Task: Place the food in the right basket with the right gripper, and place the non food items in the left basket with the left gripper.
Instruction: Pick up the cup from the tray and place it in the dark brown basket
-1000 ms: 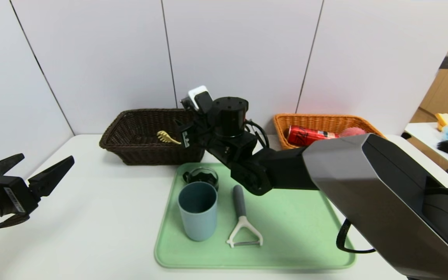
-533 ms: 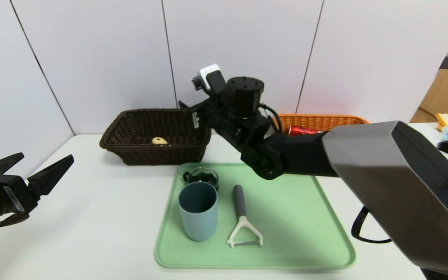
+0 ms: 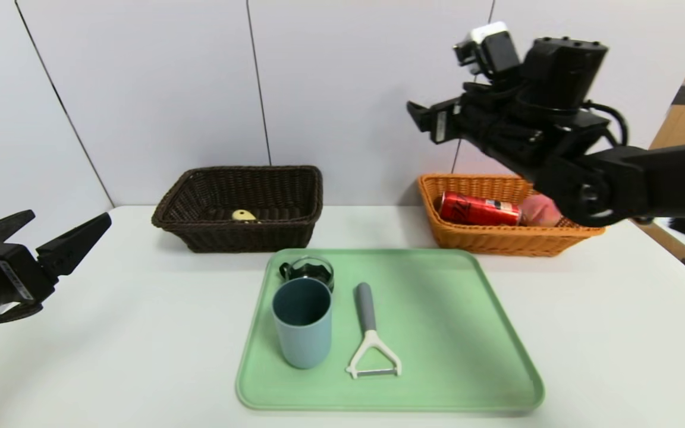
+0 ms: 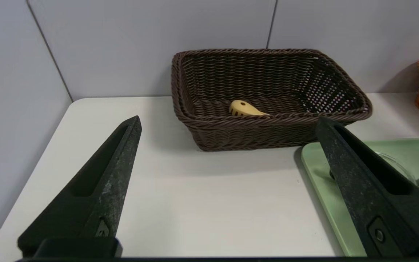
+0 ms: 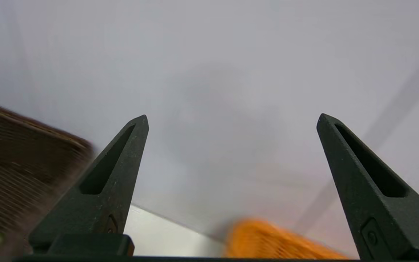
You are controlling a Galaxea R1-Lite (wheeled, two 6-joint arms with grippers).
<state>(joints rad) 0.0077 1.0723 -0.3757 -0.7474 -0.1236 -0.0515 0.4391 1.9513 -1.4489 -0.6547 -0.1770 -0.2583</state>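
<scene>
My right gripper [image 3: 431,119] is open and empty, held high in the air near the back wall, above and to the left of the orange basket [image 3: 497,241]; the right wrist view [image 5: 233,116] confirms this. My left gripper [image 3: 69,219] is open and empty, raised over the table's left side. The left wrist view [image 4: 228,119] looks toward the brown basket [image 4: 267,83]. The brown basket [image 3: 238,205] holds a small yellow item [image 3: 243,214]. The orange basket holds a red can [image 3: 478,209] and a pink item [image 3: 541,209].
A green tray [image 3: 437,356] lies at the table's front middle. It holds a blue cup [image 3: 302,324], a small glass with a black lid [image 3: 310,270] behind the cup, and a grey-handled white peeler [image 3: 369,333]. Wall panels stand close behind both baskets.
My right arm has risen from over the brown basket and swung right, up above the orange basket. The yellow item now lies in the brown basket. The left arm has hardly moved.
</scene>
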